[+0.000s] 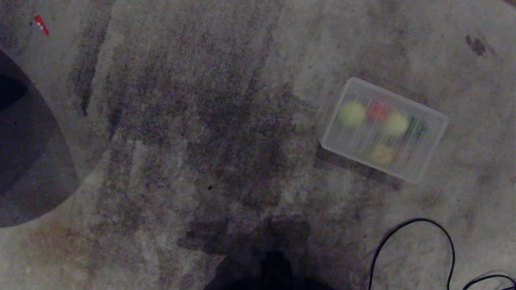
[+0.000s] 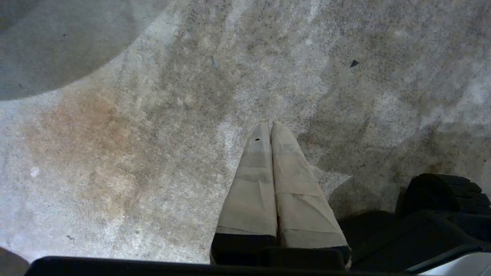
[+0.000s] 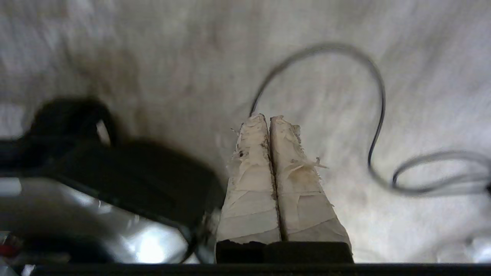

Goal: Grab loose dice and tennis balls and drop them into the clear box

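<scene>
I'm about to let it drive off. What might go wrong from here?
A black cable loops on the carpet near the base, below the clear box; the wheels might snag it. The right claw, shut and empty, hangs right above that cable. The box's contents are too blurred to count, so a loose item out of view may be missed.

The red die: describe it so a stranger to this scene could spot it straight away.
On the stained grey carpet, the clear box sits right of centre, beyond the looping black cable. Inside it, the red die lies between two yellow-green tennis balls. It is the only red item in the box.
</scene>
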Motion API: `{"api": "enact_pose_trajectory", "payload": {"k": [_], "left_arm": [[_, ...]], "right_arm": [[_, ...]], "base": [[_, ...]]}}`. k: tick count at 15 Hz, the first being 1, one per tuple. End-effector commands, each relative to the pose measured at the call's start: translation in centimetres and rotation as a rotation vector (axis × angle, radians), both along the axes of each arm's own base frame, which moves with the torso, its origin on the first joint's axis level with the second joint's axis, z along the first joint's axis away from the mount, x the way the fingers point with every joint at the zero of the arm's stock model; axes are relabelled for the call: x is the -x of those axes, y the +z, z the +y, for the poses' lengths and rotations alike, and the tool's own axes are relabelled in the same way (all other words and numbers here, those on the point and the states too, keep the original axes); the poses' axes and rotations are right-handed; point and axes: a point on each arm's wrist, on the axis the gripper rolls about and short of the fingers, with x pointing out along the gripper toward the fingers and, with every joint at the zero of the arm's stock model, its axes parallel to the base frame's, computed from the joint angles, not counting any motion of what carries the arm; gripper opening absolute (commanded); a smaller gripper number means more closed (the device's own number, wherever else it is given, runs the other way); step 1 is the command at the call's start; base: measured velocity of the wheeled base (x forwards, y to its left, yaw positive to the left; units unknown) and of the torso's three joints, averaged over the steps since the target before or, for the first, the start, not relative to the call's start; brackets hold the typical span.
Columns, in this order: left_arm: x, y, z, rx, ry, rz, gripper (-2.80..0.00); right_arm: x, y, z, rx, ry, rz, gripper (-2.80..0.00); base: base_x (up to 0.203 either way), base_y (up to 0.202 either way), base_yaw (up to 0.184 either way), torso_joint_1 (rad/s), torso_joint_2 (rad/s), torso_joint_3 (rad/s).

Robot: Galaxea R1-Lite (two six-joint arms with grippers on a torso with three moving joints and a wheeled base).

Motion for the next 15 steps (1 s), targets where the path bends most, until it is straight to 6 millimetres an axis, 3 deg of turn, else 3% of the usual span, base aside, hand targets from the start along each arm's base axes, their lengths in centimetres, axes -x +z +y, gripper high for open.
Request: {"api": "enact_pose_trajectory", "payload": {"k": [1, 15], "left_arm": [[-0.02, -0.04, 0.0, 0.001, 0.0, 0.003, -2.8], [-0.02, -0.04, -0.01, -0.008, -0.004, 0.003, -2.8]], "right_arm": [[1.21, -0.43, -0.02, -0.001, 0.006, -0.148, -2.8], [1.55, -0.55, -0.02, -0.002, 0.0, -0.198, -2.8]], "base": [[0.0, 0.0, 0.0, 0.0, 0.0, 0.0], [0.0, 0.0, 0.0, 0.0, 0.0, 0.0]]}}
